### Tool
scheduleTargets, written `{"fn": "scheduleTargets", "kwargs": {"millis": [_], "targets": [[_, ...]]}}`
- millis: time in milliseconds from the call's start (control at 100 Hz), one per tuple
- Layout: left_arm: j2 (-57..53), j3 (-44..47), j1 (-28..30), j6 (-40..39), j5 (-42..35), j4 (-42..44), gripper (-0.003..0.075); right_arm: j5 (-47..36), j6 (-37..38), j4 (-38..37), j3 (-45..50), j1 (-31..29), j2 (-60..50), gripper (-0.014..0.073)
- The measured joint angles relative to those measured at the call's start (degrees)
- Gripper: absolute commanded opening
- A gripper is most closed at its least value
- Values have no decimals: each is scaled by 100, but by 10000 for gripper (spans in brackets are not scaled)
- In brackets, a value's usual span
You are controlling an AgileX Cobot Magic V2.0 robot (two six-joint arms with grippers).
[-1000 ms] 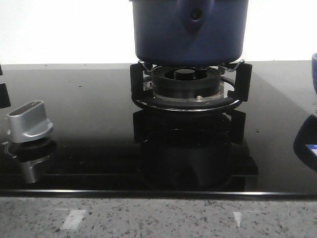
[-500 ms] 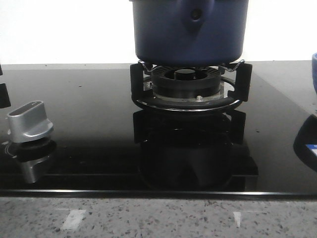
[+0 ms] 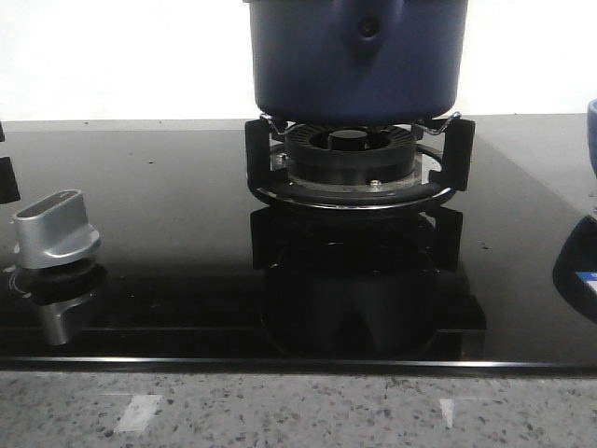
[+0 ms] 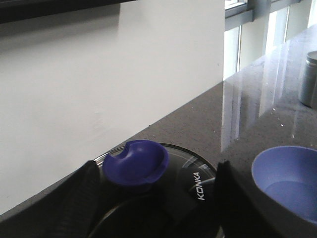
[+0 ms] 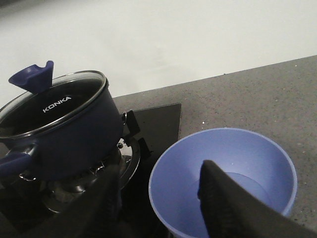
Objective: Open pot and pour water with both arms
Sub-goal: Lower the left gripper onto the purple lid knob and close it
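The pot [image 3: 358, 61] has a matt navy wall and a clear glass lid [image 5: 49, 101] with a metal rim. The hob [image 3: 168, 243] is glossy black glass, mirroring the matt black metal grate [image 3: 359, 163]. The knob [image 3: 56, 229] looks like brushed silver metal. The counter [image 3: 298, 411] at the hob's front edge is speckled stone. The bowl [image 5: 223, 178] looks like smooth, matt blue plastic.

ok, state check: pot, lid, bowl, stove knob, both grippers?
pot: upright on the burner grate, no flame visible.
lid: on the pot, closed; its blue knob not gripped.
bowl: upright on the counter beside the stove, whether it holds water unclear.
stove knob: setting not readable.
left gripper: open, fingers either side of the lid knob.
right gripper: open, above the bowl.
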Motion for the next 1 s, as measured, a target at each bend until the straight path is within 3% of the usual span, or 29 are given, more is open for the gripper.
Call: {"fn": "scheduleTargets", "kwargs": {"millis": [90,220,360,740,1000], "targets": [[0,0,46,600,-52,-683,428,0,0,0,0,0,0,330],[11,115,185,942,412,-917,428,0,0,0,0,0,0,330],[134,238,497,1003,1293,-939,428,0,0,0,0,0,0,330],[355,261,1108,1015,2281,-485,428,0,0,0,0,0,0,330],[744,261,1108,1075,2252,-717,428,0,0,0,0,0,2,330]]}}
